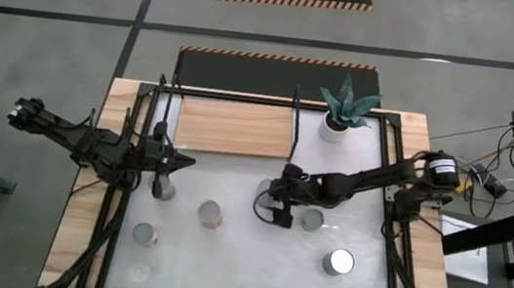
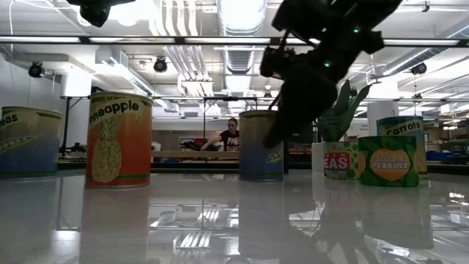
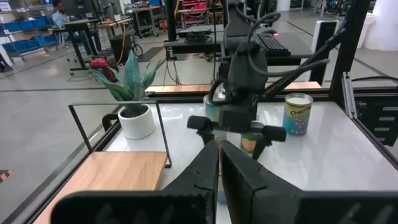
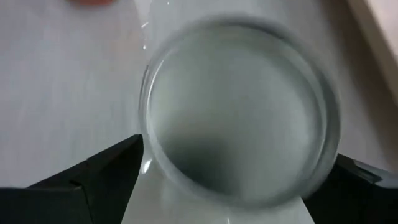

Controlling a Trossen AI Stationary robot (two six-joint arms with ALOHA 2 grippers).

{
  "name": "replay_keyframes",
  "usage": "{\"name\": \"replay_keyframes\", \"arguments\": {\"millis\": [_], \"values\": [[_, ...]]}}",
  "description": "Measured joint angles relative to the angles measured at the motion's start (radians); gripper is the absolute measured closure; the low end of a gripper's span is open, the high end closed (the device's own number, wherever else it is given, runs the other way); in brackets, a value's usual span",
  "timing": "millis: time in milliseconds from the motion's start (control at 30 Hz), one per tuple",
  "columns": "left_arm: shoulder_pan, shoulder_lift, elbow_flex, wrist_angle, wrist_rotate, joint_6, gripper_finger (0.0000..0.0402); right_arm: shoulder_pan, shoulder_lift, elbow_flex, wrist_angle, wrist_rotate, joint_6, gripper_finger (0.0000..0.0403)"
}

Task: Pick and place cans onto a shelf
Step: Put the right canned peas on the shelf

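right gripper (image 1: 267, 204) hung at centre frame in the high view, jaws spread wide around a can (image 4: 239, 118), nothing clamped; can top filled the right wrist view between the two dark fingers (image 4: 102, 180), one at each lower corner. left gripper (image 1: 186, 162) sat left of centre in the high view, fingers pressed together, holding nothing, pointed toward the right arm.

largest first: white tabletop (image 1: 241, 270) filled the lower middle of the high view. shelf (image 1: 235, 127) lay along the table's upper edge, left of centre, light wood in a thin black frame, no can on it. potted plant (image 1: 343, 110) stood just right of the shelf, upper right of centre.

cans all stood on the tabletop, well apart from the shelf: one (image 1: 163, 188) just below the left gripper, one (image 1: 211, 214) lower and left of centre, one (image 1: 144, 235) at lower left, one (image 1: 312, 220) just right of the right gripper, one (image 1: 340, 263) at lower right.

low view showed a pineapple can (image 2: 119, 139) at left, a partly cut-off can (image 2: 28, 143) at the far left edge, a blue-green can (image 2: 261, 147) at centre under the dark arm, and a peaches can (image 2: 388, 160) at right. person (image 2: 231, 136) visible far behind the table, centre frame.
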Motion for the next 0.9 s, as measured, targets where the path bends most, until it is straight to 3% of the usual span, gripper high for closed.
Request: {"name": "replay_keyframes", "arguments": {"millis": [200, 400, 567, 733, 900], "values": [[0.0, 0.008, 0.0, -0.003, 0.001, 0.008, 0.0402, -0.013, 0.042, 0.08, -0.007, 0.0, -0.026, 0.0037], [0.0, 0.01, -0.001, -0.001, 0.001, 0.008, 0.0402, -0.03, 0.044, 0.11, -0.043, -0.004, -0.016, 0.0106], [0.0, 0.008, -0.001, 0.017, -0.009, 0.018, 0.0402, -0.036, 0.042, 0.142, -0.056, -0.006, 0.031, 0.0111], [0.0, 0.0, 0.004, 0.103, -0.139, 0.086, 0.0402, -0.06, 0.064, 0.271, -0.055, 0.049, 0.114, 0.011], [0.0, -0.017, 0.042, 0.132, -0.284, 0.139, 0.0402, -0.097, 0.167, 0.485, -0.073, 0.079, 0.119, 0.0094]]}}
